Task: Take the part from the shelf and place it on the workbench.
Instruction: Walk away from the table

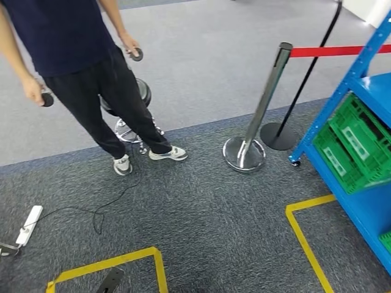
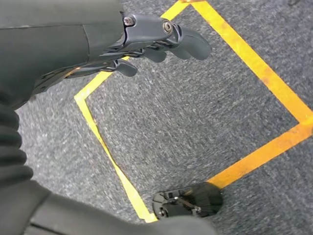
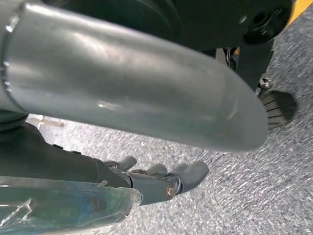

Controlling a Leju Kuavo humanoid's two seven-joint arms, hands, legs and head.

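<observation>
Your view looks down on grey carpet (image 1: 208,207) marked with yellow tape (image 1: 306,241). On your right stands the blue shelf (image 1: 369,207), green crates (image 1: 357,146) on its lower level; you cannot tell the part among them. A person (image 1: 87,61) stands ahead on your left, beside a chrome post (image 1: 258,122). Your left hand (image 2: 158,41) hangs over the carpet, fingers apart and holding nothing. Your right hand (image 3: 162,178) does likewise.

No text, label, brand or number can be read on anything here.
</observation>
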